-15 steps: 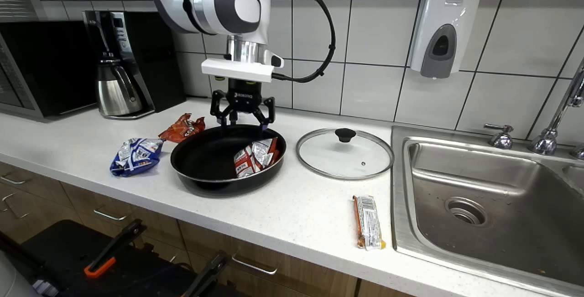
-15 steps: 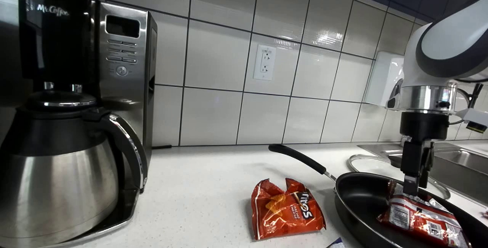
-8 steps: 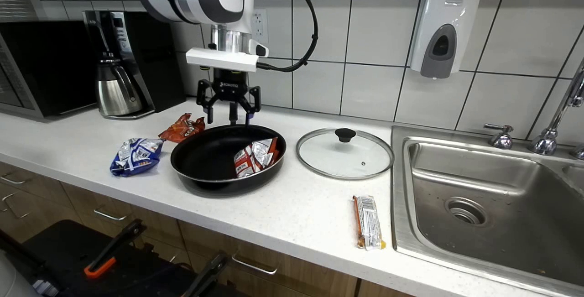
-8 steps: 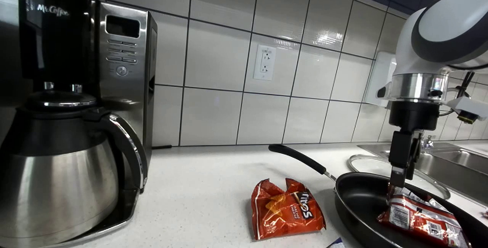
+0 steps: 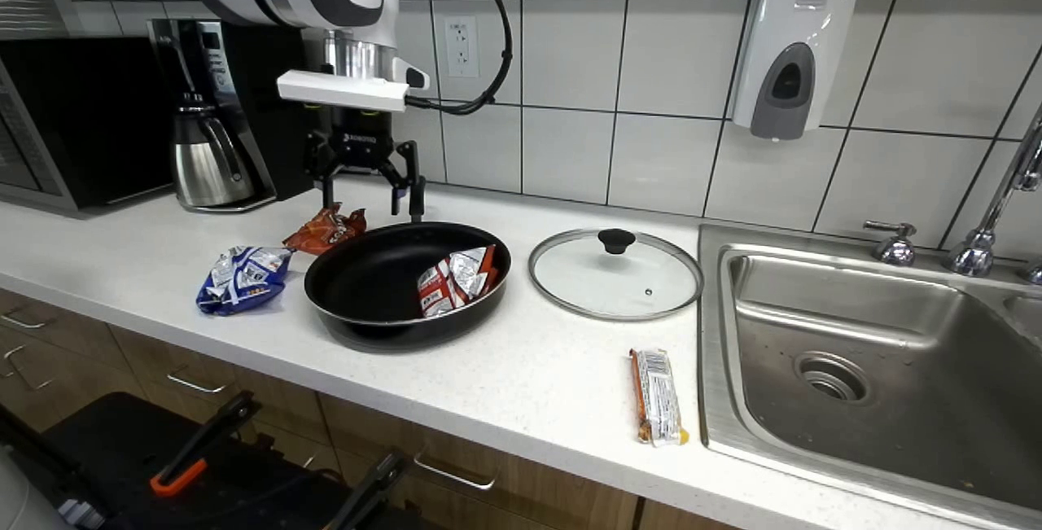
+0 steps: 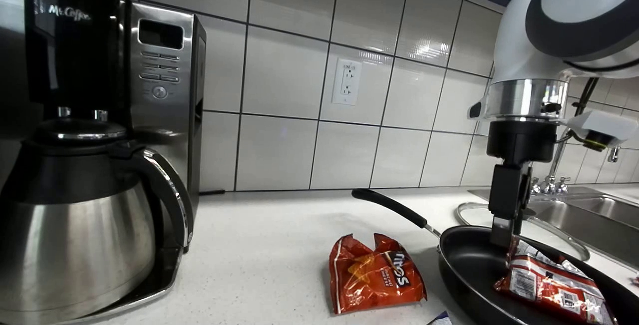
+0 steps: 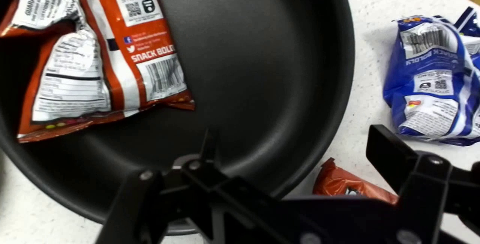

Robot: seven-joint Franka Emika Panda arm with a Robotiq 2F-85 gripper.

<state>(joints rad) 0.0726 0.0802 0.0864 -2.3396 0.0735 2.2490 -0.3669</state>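
Above the pan's far-left rim, my gripper [image 5: 362, 198] hangs pointing down, its fingers wide apart with nothing between them. An orange chip bag [image 5: 326, 230] lies on the counter close below it, partly hidden behind the gripper body in the wrist view. Inside the black frying pan [image 7: 255, 49] rests a red and silver chip bag [image 7: 123, 56], near the pan's right side in an exterior view. One finger [image 7: 390, 154] shows over the counter in the wrist view, while the other overlaps the pan. A blue chip bag [image 5: 244, 279] sits left of the pan.
A glass lid [image 5: 616, 286] lies right of the pan, with a wrapped bar [image 5: 656, 396] beside the sink [image 5: 712, 335]. The pan handle [image 6: 389, 207] points back toward the tiled wall. A coffee maker with carafe [image 5: 210, 159] and a black microwave [image 5: 73, 123] stand at the left.
My gripper has moved left and slightly up in an exterior view, from over the pan toward the orange bag. It has stayed open. The bags, pan and lid have not moved.
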